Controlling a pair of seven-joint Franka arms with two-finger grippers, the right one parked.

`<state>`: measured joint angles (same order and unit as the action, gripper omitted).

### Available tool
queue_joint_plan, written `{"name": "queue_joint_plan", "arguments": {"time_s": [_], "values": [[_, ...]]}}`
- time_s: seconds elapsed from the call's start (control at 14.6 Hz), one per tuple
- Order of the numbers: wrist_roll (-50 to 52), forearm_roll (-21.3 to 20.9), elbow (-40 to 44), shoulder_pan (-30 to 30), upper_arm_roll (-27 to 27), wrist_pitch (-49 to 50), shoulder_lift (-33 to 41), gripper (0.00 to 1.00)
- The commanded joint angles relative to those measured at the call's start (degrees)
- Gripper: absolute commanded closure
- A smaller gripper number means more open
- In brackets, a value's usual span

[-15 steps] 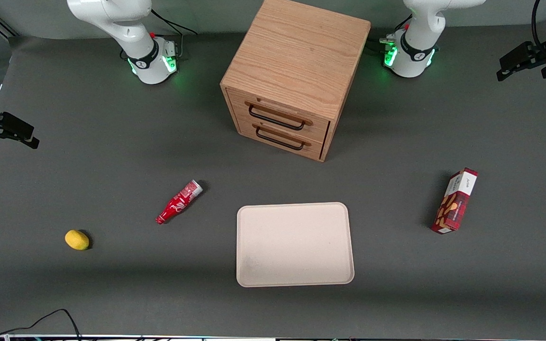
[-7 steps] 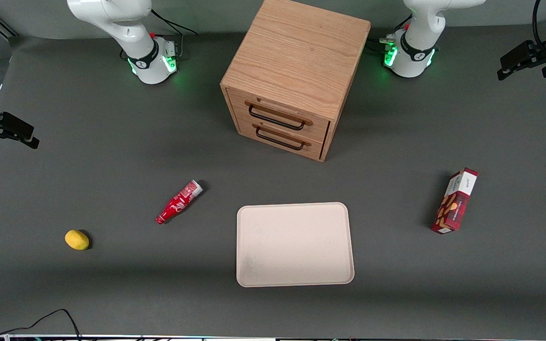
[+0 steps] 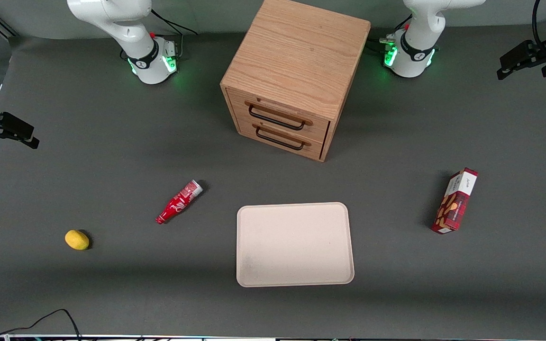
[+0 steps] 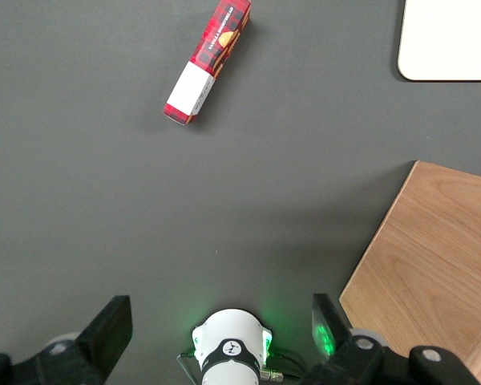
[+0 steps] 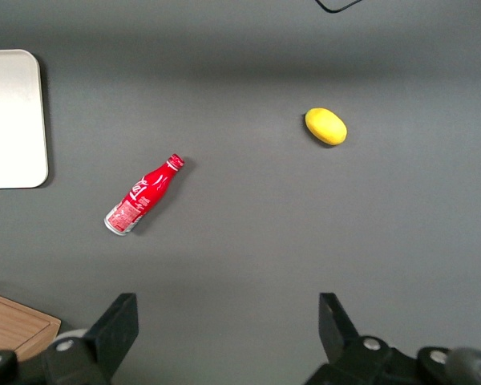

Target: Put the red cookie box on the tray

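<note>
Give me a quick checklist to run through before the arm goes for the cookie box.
1. Cookie box lying alone on the table, nothing touching it: ok.
2. Tray has nothing on it: ok.
3. End effector open and holding nothing: ok.
4. End effector lined up over the box: not ok; it is high up near the arm's base, the box nearer the front camera.
5. Path from box to tray free of the cabinet: ok; the cabinet sits farther from the front camera.
6. Bottle and lemon out of the way: ok, toward the parked arm's end.
</note>
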<state>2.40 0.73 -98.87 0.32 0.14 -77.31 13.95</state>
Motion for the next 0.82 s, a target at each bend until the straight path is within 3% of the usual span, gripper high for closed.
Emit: {"name": "queue_joint_plan", "arguments": {"time_s": [0.0,0.27,0.75], "values": [[0.59,-0.03,1.4,-0.14,0.04,1.19,-0.59,0.0],[0.33,-0.11,1.4,-0.14,0.13,1.54,-0.33,0.0],[-15.65,-0.82,-1.94,0.21,4.51,-4.24,-3.92,0.0]]}}
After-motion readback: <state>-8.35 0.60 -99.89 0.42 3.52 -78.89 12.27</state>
